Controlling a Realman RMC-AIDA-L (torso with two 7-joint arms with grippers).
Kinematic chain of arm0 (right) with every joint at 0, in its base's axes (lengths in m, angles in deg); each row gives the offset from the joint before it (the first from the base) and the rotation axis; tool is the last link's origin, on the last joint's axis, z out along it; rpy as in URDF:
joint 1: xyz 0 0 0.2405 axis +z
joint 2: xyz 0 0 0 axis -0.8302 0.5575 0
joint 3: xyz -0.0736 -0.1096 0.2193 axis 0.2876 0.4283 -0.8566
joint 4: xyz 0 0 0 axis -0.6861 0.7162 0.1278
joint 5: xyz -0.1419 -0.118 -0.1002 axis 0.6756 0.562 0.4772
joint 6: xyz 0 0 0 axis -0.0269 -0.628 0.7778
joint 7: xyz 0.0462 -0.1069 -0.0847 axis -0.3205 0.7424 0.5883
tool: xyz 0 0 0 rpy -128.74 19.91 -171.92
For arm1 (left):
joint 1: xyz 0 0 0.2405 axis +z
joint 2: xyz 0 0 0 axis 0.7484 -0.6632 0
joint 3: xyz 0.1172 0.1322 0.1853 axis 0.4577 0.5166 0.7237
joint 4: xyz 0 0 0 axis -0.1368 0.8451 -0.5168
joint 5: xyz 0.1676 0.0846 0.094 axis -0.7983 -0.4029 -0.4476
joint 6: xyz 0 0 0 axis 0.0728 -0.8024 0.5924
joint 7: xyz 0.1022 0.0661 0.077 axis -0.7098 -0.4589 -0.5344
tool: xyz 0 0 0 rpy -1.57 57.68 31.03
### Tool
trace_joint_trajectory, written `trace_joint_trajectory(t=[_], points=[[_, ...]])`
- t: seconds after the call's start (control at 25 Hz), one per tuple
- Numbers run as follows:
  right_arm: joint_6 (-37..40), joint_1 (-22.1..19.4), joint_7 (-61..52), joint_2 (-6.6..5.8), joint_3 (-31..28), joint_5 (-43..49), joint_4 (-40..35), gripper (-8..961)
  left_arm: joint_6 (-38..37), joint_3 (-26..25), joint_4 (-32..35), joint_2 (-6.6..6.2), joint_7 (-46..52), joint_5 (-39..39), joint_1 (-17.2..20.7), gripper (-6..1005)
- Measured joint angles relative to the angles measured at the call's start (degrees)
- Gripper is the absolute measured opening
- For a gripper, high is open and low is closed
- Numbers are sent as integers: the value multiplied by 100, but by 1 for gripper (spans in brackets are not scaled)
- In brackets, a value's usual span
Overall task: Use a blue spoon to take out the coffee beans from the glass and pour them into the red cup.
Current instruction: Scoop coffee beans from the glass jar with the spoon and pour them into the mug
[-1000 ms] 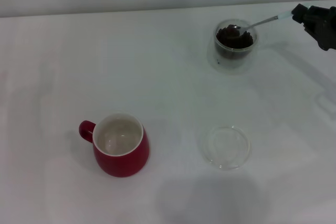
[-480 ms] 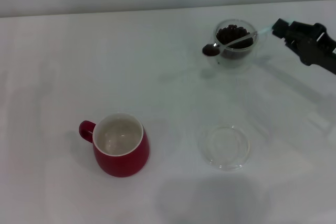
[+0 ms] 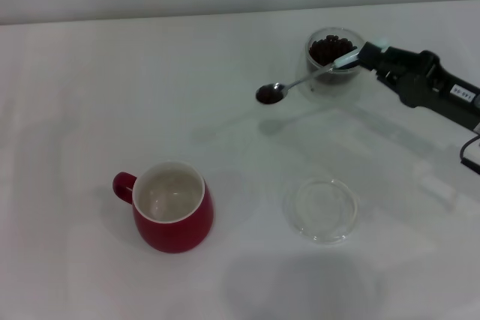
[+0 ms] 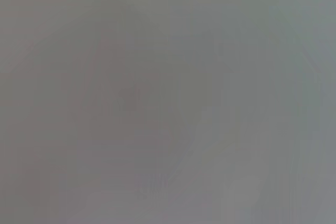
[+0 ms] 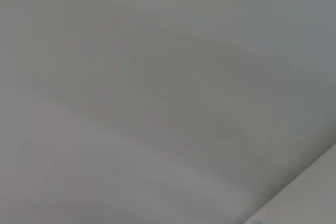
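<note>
In the head view my right gripper (image 3: 373,56) is shut on the pale blue handle of the blue spoon (image 3: 307,78). The spoon's bowl, left of the glass and above the table, holds dark coffee beans (image 3: 269,94). The glass (image 3: 334,61) stands at the back right with more beans (image 3: 328,48) inside. The red cup (image 3: 172,206) stands at the front left, handle to the left, its white inside showing no beans. The spoon bowl is well to the right of and behind the cup. My left gripper is out of view.
A shallow clear glass dish (image 3: 323,209) lies on the white table (image 3: 112,95) in front of the glass and right of the red cup. Both wrist views show only plain grey.
My right gripper has lifted the loaded spoon out of the glass and carried it left and forward, toward the red cup. The cup, glass and dish have not moved.
</note>
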Motion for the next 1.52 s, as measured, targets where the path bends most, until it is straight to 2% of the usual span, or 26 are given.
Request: trace_joint_trajectory(t=[0.76, 1.2, 1.52], points=[[-114, 140, 638, 2, 5, 627, -785, 136, 98, 10, 79, 7, 0, -9, -31, 891], [-554, 328, 997, 13, -4, 917, -1255, 136, 114, 10, 79, -5, 0, -9, -139, 891], [-663, 318, 1362, 19, -2, 973, -1549, 137, 114, 10, 63, -12, 0, -9, -160, 890]])
